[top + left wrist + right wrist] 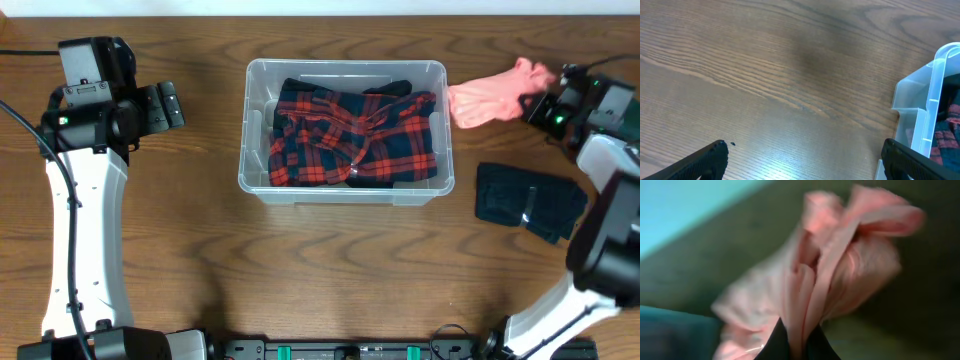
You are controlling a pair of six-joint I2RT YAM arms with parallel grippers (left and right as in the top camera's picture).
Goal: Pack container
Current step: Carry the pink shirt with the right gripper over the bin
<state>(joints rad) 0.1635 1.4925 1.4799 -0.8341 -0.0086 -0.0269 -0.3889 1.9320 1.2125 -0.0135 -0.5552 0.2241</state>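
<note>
The clear container (345,75) sits mid-table with a red and navy plaid garment (355,135) inside. A pink garment (490,98) lies just right of the container's far corner. My right gripper (537,104) is shut on that garment's right end; in the right wrist view the pink garment (840,275) bunches up between the two dark fingertips (776,342). Left of the container, my left gripper (178,105) hangs open and empty over bare wood. In the left wrist view its fingers (705,160) stand wide apart, with the container (935,100) at the right edge.
A dark navy garment (528,200) lies on the table right of the container, in front of the right gripper. The wooden table (330,270) runs on in front of the container. The two arms' bases stand at the front corners.
</note>
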